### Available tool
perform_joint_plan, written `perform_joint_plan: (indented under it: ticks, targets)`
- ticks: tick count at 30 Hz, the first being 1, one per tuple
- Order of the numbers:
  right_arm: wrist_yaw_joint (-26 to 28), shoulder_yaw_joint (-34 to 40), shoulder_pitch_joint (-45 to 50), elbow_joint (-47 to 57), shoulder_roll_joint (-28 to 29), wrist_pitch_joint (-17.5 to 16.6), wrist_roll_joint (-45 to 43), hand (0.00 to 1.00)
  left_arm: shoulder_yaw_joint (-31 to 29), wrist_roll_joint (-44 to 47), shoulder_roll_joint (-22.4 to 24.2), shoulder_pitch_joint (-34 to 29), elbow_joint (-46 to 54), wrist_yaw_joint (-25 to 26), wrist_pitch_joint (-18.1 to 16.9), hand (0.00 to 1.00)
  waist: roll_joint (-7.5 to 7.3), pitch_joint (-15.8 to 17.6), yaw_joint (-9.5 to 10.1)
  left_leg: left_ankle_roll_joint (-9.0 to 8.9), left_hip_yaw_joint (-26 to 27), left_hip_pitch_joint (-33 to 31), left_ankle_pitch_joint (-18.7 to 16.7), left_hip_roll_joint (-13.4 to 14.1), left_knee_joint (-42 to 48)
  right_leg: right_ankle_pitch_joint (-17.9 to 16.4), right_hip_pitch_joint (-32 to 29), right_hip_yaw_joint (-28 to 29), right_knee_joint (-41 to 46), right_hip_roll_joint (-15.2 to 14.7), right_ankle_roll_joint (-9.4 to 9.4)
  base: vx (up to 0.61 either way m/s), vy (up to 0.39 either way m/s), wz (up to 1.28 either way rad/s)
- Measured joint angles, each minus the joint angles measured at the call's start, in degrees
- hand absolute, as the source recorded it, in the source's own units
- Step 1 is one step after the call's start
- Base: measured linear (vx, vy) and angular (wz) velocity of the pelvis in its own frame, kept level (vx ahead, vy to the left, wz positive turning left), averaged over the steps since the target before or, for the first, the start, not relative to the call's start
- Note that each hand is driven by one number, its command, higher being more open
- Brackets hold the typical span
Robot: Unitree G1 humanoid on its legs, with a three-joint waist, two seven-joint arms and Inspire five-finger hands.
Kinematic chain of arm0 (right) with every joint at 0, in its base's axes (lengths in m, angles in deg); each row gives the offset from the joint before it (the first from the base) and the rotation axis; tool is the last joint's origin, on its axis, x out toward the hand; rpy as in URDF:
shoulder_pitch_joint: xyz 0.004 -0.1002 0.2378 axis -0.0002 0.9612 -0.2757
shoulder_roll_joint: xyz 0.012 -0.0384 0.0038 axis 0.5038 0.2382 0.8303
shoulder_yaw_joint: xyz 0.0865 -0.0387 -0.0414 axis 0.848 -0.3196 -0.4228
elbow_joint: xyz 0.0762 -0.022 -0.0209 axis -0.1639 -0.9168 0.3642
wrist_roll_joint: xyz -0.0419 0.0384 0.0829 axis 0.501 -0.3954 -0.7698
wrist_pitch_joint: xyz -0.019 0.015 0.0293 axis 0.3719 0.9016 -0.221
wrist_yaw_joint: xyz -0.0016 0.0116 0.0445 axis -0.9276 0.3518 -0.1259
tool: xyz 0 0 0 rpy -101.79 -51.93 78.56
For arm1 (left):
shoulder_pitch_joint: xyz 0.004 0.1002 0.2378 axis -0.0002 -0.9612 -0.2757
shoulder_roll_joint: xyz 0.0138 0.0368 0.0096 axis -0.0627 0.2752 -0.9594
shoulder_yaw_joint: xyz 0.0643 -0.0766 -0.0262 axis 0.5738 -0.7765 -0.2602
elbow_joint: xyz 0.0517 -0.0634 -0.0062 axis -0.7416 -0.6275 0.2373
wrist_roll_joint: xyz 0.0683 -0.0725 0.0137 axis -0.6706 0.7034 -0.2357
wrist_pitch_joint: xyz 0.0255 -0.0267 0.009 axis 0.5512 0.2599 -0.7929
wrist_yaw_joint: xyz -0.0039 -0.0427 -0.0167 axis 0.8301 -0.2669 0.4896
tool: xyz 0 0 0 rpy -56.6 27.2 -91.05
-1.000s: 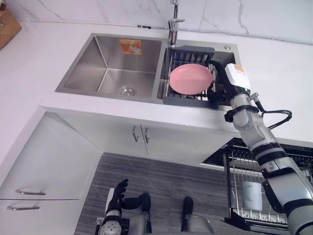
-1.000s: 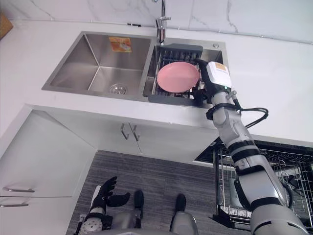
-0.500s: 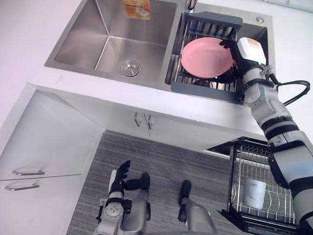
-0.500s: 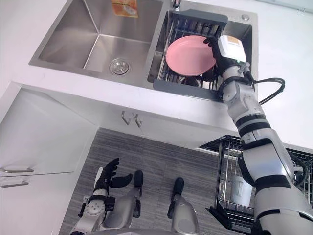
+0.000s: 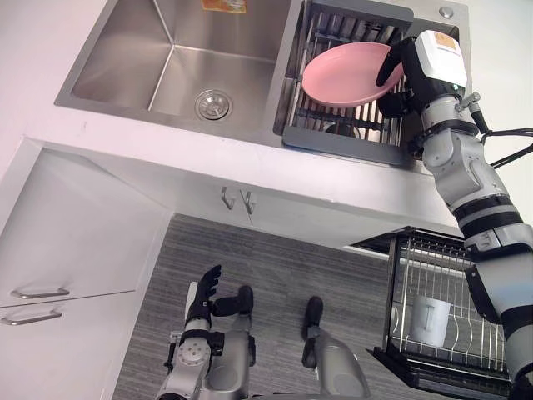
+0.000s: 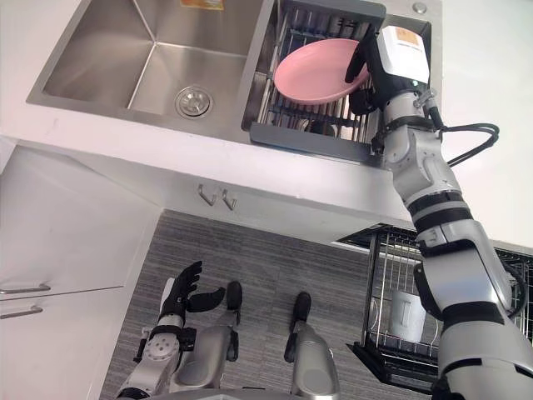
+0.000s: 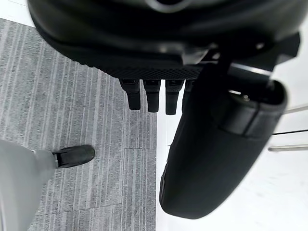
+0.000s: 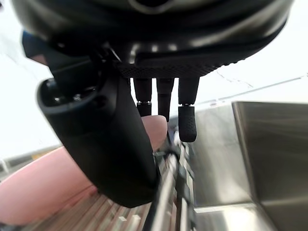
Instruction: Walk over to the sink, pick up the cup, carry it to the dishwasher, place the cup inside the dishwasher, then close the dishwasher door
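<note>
The right hand (image 5: 398, 71) has now closed fingers and thumb on the right rim of the smooth, round pink plate (image 5: 346, 75), tipping it up off the ribbed dark drainer (image 5: 341, 143) in the brushed-steel sink (image 5: 125, 58). That puts a plate in its grasp, not the cup. A glossy white cup (image 5: 429, 319) stands in the wire dishwasher rack (image 5: 454, 250) at the near right, and the left hand (image 5: 202, 297) hangs low, fingers slack.

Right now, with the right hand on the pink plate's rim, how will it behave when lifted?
Probably stiff: the pink plate shows no sag while tilted on the rack. Held at one edge by the right hand, it may pivot or slip; its surface looks smooth.
</note>
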Motion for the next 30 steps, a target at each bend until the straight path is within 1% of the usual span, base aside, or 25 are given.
perform_joint_plan:
  ticks: [4, 6, 8, 11, 14, 15, 18, 21, 23, 25, 28, 30]
  targets:
    - [-0.02, 0.86, 3.5, 5.55, -0.18, -1.31, 0.04, 0.3, 0.0, -0.18, 0.03, -0.02, 0.1, -0.69, 0.07, 0.9, -0.03, 0.01, -0.62, -0.02, 0.67, 1.42, -0.5, 0.12, 0.08, -0.11, 1.12, 0.68, 0.0, 0.1, 0.0, 0.04, 0.001, -0.09]
    - [-0.01, 0.91, 6.22, 8.41, -0.84, -1.94, 0.08, 0.3, -0.04, -0.27, 0.04, -0.06, 0.11, -0.89, 0.07, 0.9, -0.09, -0.01, -0.62, 0.02, 0.89, 2.32, -0.83, 0.1, 0.08, -0.43, 1.91, 0.88, 0.04, 0.11, -0.02, 0.02, 0.006, -0.06]
    - [-0.02, 1.04, 8.72, 10.88, -1.51, -2.57, 0.14, 0.3, -0.31, -0.69, 0.04, -0.14, 0.11, -1.0, 0.09, 0.9, -0.17, -0.06, -0.62, -0.4, 1.22, 2.79, -1.33, 0.13, -0.13, -0.61, 2.08, 1.2, 0.21, 0.12, -0.09, 0.01, 0.008, -0.08]
    - [-0.02, 1.37, 12.05, 13.18, -1.52, -2.96, 0.24, 0.3, -1.18, -1.17, 0.03, -0.92, 0.1, -1.15, 0.4, 0.9, -0.54, -0.27, -0.76, -0.43, 2.18, 3.95, -1.18, 0.16, -1.28, -0.67, 2.24, 2.1, 0.24, 0.22, -0.01, 0.03, 0.004, -0.14]
    - [-0.04, 3.45, 14.82, 14.29, -1.46, -2.99, 0.38, 0.3, -1.21, -1.19, -0.11, -1.65, 0.05, -1.2, 0.52, 0.9, -1.02, -0.44, -0.88, -0.38, 2.5, 5.27, -1.19, 0.09, -2.06, -0.99, 3.04, 2.38, 0.24, 0.27, 0.23, 0.07, 0.002, -0.06]
    - [-0.09, 4.62, 15.37, 14.61, -1.33, -2.98, 0.62, 0.3, -1.2, -1.21, -0.19, -1.7, 0.03, -1.2, 0.53, 0.9, -1.27, -0.58, -0.87, -0.07, 2.68, 5.45, -1.01, 0.11, -2.18, -1.02, 3.04, 2.53, 0.23, 0.3, 0.25, 0.06, 0.0, -0.08]
    - [-0.69, 8.23, 17.24, 17.43, -0.62, -2.89, 0.65, 0.3, -1.15, -1.23, -0.17, -1.72, -0.09, -1.35, 0.61, 0.9, -1.65, -0.81, -0.85, 0.05, 3.27, 6.28, -0.92, 0.13, -2.57, -1.04, 3.36, 2.98, 0.18, 0.31, 0.27, 0.06, 0.001, -0.09]
    - [-1.97, 11.4, 20.19, 21.19, 1.11, -2.91, 0.65, 0.3, -1.17, -1.24, -0.32, -1.92, -0.22, -1.38, 0.67, 0.9, -2.28, -1.26, -1.26, -0.03, 3.73, 7.42, -1.06, 0.18, -2.92, -1.16, 4.14, 3.36, 0.09, 0.33, 0.35, 0.04, 0.004, -0.09]
    - [-2.6, 14.84, 23.14, 25.43, 3.84, -2.9, 0.65, 0.3, -1.18, -1.25, -0.59, -1.98, -0.63, -1.4, 0.69, 0.9, -3.28, -1.92, -1.79, -0.11, 4.3, 7.8, -1.25, 0.18, -2.92, -1.33, 4.22, 3.96, 0.09, 0.36, 0.33, 0.02, 0.002, -0.11]
    - [-3.78, 17.4, 26.0, 28.89, 6.61, -2.91, 0.66, 0.3, -1.15, -1.44, -0.57, -2.41, -1.08, -1.42, 1.3, 0.9, -3.86, -2.48, -2.29, -0.09, 4.88, 8.66, -1.6, 0.19, -2.92, -1.47, 4.84, 4.5, 0.09, 0.38, 0.4, 0.02, 0.005, -0.16]
    - [-5.53, 22.07, 32.04, 34.82, 9.65, -2.9, 0.7, 0.3, -1.08, -2.44, -0.19, -3.34, -2.35, -1.47, 1.84, 0.9, -4.13, -4.52, -2.53, -0.12, 5.86, 9.65, -2.32, 0.09, -2.93, -1.71, 5.18, 5.54, 0.09, 0.37, 0.57, 0.04, 0.013, -0.19]
    - [-7.14, 26.32, 36.39, 39.4, 12.09, -2.9, 0.7, 0.3, -1.09, -2.5, -0.13, -4.5, -3.19, -1.47, 2.31, 0.9, -4.13, -5.8, -3.12, -0.03, 7.29, 10.97, -2.82, -0.02, -2.92, -1.81, 5.79, 6.93, 0.11, 0.35, 0.72, 0.05, 0.02, -0.3]
